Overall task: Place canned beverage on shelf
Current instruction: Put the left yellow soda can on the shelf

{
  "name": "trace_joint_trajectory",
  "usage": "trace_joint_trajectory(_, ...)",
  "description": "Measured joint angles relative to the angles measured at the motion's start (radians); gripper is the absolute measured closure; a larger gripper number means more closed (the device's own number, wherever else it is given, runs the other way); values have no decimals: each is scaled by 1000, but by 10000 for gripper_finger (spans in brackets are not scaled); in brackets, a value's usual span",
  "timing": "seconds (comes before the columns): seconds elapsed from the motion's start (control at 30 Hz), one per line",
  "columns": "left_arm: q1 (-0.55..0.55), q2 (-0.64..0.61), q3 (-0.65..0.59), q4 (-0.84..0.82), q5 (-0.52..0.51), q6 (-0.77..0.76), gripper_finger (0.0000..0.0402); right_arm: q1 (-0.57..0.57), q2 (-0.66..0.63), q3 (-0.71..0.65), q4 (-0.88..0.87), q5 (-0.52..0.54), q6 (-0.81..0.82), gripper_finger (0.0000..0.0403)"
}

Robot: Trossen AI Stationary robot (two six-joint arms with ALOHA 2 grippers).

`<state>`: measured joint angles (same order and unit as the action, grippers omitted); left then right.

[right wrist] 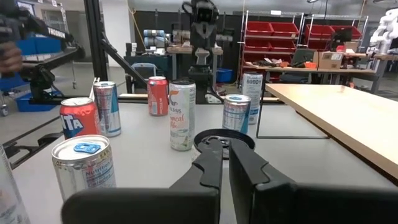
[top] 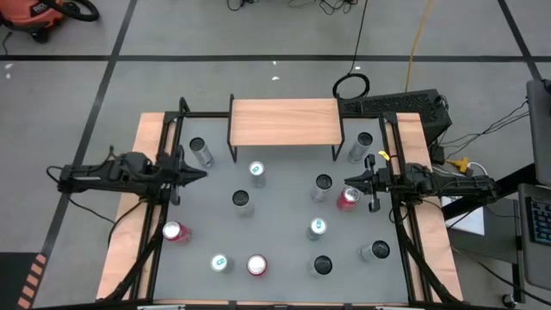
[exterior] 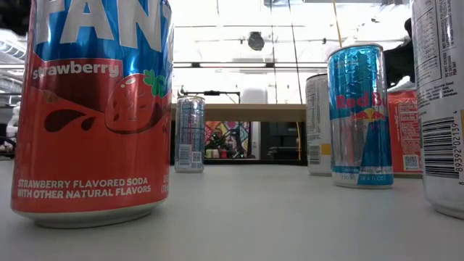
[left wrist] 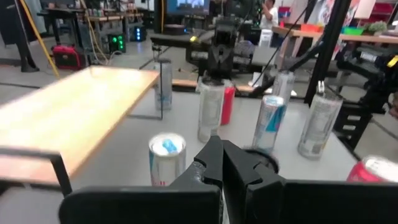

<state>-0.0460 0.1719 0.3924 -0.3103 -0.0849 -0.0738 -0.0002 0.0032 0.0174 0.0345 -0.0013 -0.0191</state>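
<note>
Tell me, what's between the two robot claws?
In the high view, between left gripper and right gripper, three cans stand: a blue-topped can and two dark-topped cans.

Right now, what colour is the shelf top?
Light wood tone, on black legs: shelf top. Clearest in the high view.

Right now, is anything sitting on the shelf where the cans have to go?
No. The shelf top is bare in the high view; every can, like the red can by the shut right gripper, stands on the table.
</note>
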Motion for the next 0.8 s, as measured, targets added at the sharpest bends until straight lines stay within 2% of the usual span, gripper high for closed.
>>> trace_joint_trajectory(0.5,0,285,493,-290,-3,13,402,0,0,0,-2,0,0,403)
trace_joint_trajectory(0.67,0,368,598,-328,13,32,402,0,0,0,-2,0,1,403)
trace_joint_trajectory(0.8,0,411,620,-334,24,61,402,0,0,0,-2,0,7,403)
